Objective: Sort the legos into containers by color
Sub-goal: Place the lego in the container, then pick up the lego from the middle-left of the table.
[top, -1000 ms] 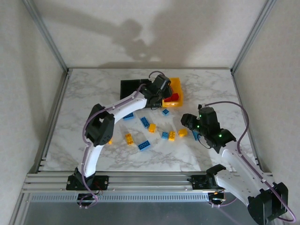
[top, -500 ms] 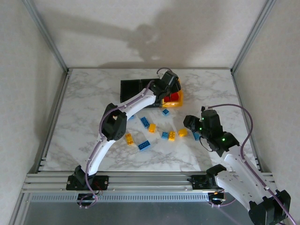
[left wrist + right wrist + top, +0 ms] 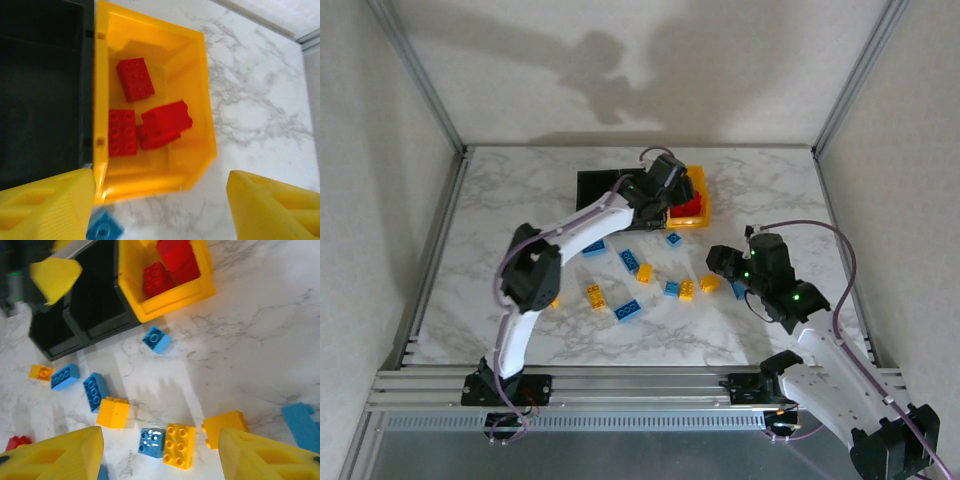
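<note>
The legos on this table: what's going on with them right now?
The left gripper hangs open and empty above the yellow bin, which holds several red bricks. The right gripper hovers open over loose yellow bricks and blue bricks scattered on the table, not yet sorted.

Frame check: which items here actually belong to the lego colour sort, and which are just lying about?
Belongs to the job:
- yellow bin, holding red bricks
- black bins
- loose blue bricks, yellow bricks and one loose red brick on the marble table

Not part of the sort (fixtures only):
- aluminium frame
</note>
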Available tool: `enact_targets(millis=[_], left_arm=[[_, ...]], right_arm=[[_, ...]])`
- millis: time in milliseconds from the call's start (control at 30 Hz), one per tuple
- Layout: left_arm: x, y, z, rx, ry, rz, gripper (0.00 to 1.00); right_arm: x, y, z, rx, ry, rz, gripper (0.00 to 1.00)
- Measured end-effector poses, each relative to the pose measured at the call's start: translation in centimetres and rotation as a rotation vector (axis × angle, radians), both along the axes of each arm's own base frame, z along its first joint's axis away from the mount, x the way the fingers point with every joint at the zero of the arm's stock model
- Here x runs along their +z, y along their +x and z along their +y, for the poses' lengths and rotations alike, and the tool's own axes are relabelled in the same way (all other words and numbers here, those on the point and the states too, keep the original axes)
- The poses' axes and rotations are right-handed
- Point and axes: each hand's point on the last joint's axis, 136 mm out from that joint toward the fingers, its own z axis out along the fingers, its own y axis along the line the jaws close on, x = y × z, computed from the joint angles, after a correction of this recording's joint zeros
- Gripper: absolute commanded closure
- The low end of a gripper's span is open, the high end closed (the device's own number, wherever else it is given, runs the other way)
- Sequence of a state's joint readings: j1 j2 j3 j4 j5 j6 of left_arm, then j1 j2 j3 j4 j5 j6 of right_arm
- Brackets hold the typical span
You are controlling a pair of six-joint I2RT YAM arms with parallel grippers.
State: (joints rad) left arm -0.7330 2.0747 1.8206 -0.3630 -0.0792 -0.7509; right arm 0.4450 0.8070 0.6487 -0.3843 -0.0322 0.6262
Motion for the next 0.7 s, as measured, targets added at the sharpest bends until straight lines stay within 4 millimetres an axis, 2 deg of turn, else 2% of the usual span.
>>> enact_targets(millis=[133, 200, 233, 333, 400, 467, 567, 700], left_arm=[[5.3, -4.7, 4.3, -0.003, -0.013, -0.074, 0.23], [6.9, -7.3, 7.4, 0.019, -0.008, -0.105, 0.20], [7.1, -8.5, 8.9, 0.037, -0.001, -0.113, 0.18], [5.1, -12.0, 14.2, 0.121, 0.029, -0.085, 0.13], [2.1, -14.4, 18.1, 0.201, 0.043, -0.028, 0.11], [-0.6, -16.5, 21.1, 0.280, 0.044, 0.029, 0.11], [-3.4, -19.3, 24.0, 0.375, 0.033, 0.095, 0.12], [-3.6, -20.9, 26.8, 0.512, -0.032, 0.118, 0.14]], right_arm=[[0.4, 0.0, 2.2, 0.107, 0.021, -0.026, 0.39], [0.4, -0.5, 4.2, 0.188, 0.024, -0.037, 0.39], [0.3, -0.7, 5.1, 0.225, 0.026, -0.039, 0.39], [0.1, -1.4, 7.6, 0.322, 0.029, -0.045, 0.39], [-0.1, -1.7, 8.9, 0.366, 0.028, -0.053, 0.39], [-0.2, -1.8, 9.9, 0.399, 0.032, -0.057, 0.39], [-0.3, -2.3, 11.5, 0.452, 0.033, -0.063, 0.38], [-0.1, -3.4, 14.1, 0.535, 0.028, -0.076, 0.38]])
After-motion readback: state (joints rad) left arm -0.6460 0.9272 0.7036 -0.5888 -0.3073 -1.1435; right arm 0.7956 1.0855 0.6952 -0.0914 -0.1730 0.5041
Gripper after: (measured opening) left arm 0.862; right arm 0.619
